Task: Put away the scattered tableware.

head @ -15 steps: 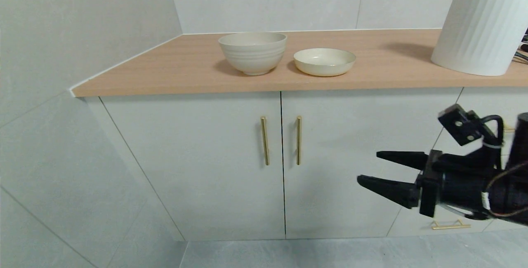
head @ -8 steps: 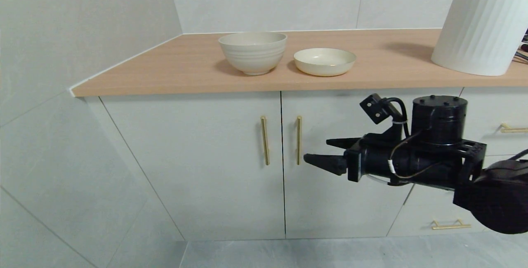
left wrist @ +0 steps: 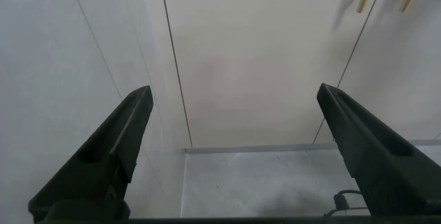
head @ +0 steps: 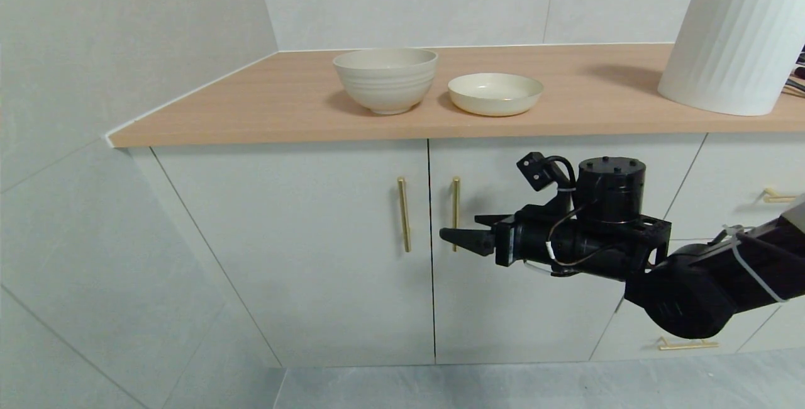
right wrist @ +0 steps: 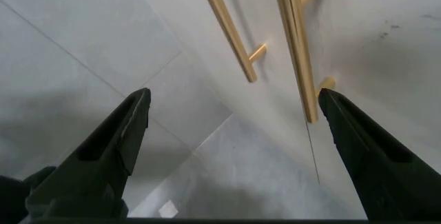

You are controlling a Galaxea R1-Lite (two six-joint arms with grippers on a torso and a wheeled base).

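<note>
A domestic-style kitchen corner: a wood-grain countertop point(head: 283, 107) runs along pale, large-format tiled walls point(head: 402, 0) and tops a row of light grey cabinet doors point(head: 302, 252) fitted with slim vertical brass bar handles point(head: 404, 214). A deep ribbed bowl point(head: 385, 80) and a shallow cream dish point(head: 495, 93) sit side by side on the counter. A tall white fluted vessel point(head: 736, 31) stands well apart from them at the right end. Horizontal brass pulls point(head: 687, 344) mark the neighbouring cabinet fronts to the right, and grey tiles cover the floor point(head: 503, 387) below.
</note>
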